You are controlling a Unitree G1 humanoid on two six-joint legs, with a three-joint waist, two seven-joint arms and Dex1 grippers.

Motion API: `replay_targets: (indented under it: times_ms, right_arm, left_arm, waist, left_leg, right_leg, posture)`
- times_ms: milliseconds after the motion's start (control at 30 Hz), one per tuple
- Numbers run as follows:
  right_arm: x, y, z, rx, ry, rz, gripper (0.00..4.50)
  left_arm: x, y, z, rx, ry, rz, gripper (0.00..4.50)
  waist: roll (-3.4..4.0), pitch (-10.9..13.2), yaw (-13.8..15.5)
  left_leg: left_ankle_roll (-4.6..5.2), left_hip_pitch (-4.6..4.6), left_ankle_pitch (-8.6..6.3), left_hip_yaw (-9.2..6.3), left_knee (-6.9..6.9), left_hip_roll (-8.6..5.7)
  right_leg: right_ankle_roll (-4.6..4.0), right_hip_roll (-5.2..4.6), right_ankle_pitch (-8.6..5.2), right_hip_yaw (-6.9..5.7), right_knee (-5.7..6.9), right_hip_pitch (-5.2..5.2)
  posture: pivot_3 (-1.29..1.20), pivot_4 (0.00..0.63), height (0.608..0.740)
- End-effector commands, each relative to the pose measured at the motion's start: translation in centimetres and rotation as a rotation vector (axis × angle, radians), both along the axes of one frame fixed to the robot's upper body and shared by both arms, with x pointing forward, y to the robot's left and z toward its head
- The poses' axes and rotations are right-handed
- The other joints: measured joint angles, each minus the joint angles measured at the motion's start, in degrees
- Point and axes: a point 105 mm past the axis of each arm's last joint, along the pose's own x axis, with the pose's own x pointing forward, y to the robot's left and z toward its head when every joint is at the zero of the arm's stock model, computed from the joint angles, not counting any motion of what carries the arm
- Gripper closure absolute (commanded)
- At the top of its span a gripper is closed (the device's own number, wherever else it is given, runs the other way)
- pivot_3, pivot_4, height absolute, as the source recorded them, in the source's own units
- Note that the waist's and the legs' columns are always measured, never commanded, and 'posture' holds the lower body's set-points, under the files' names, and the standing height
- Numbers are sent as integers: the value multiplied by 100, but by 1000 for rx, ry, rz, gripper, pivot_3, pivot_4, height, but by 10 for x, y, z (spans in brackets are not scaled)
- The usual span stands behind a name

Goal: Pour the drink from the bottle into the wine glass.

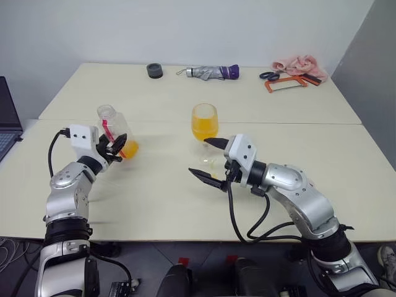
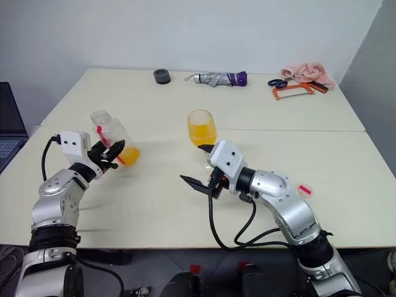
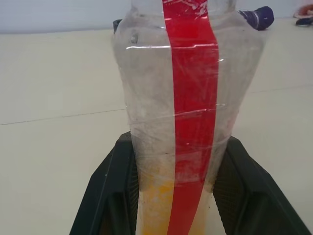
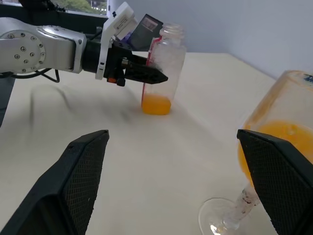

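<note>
The right gripper (image 1: 207,162), spread wide and empty beside the filled wine glass (image 1: 205,122), should wait while the left gripper (image 1: 115,147), clamped on the bottle (image 1: 116,132), lowers it squarely onto the worktop (image 1: 154,198).

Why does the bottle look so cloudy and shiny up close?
In the left wrist view the bottle is very near the camera, so its smudged plastic and bright glare streaks show. In the right wrist view the glass looks blurry at the edge. In the left eye view soft shadows lie on the table.

no readable text, labels or numbers
</note>
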Motion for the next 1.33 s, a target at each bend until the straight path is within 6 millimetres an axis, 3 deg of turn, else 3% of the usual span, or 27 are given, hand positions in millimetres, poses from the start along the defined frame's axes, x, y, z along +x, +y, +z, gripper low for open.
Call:
replay_targets:
  times_ms: [33,233,267,467,633,767,1067,1167,1333]
  right_arm:
    - [-1,2,9,-6,-35,9,0]
    - [-3,-1,5,-14,-17,1,0]
    - [-3,-1,3,-15,-11,1,0]
    - [-7,-18,-14,-33,4,-36,0]
    - [0,-50,-38,27,18,-204,0]
    - [16,-86,-58,143,9,-444,0]
    - [40,-155,-90,265,33,-858,0]
    - [44,-162,-88,283,28,-883,0]
    - [46,-159,-88,288,26,-871,0]
  left_arm:
    - [-3,5,12,-22,-59,13,2085]
    - [-7,3,11,-9,-67,7,120]
    - [-7,3,11,-2,-70,11,41]
    - [-18,4,6,78,-85,48,41]
    - [-39,10,-5,118,-60,121,41]
    - [-55,15,-16,127,-31,236,41]
    - [-80,-28,-24,86,-57,157,41]
    - [-82,-41,-22,95,-69,101,41]
    - [-83,-45,-23,101,-66,69,41]
  waist:
    - [0,0,0]
    - [-1,0,-2]
    - [-1,-1,-2]
    - [-3,-2,14]
    - [-4,-2,39]
    - [-6,-4,59]
    - [-4,-6,117]
    - [-4,-6,117]
    - [-2,-7,110]
  left_leg:
    - [0,0,0,0,0,0]
    - [5,0,-3,-1,-1,1]
    - [5,0,-3,-1,-1,1]
    - [8,0,-4,-1,-3,7]
    - [11,1,-6,2,-5,15]
    - [11,6,-6,4,-6,17]
    - [11,15,-6,18,-8,19]
    - [11,16,-6,21,-8,18]
    - [11,21,-7,26,-11,12]
  right_leg:
    - [0,0,0,1,0,0]
    - [0,0,0,-1,0,0]
    - [0,0,0,0,0,0]
    - [0,-4,0,1,-4,0]
    - [0,-4,0,4,-5,1]
    - [0,-4,0,6,-6,6]
    - [0,-3,0,16,-5,12]
    - [0,-1,0,18,-6,14]
    - [0,8,0,21,-6,14]
  posture:
    - [0,150,740]
    - [0,150,740]
    - [0,150,740]
    - [0,150,740]
    - [0,150,740]
    - [0,150,740]
    - [0,150,740]
    - [0,150,740]
    - [0,150,740]
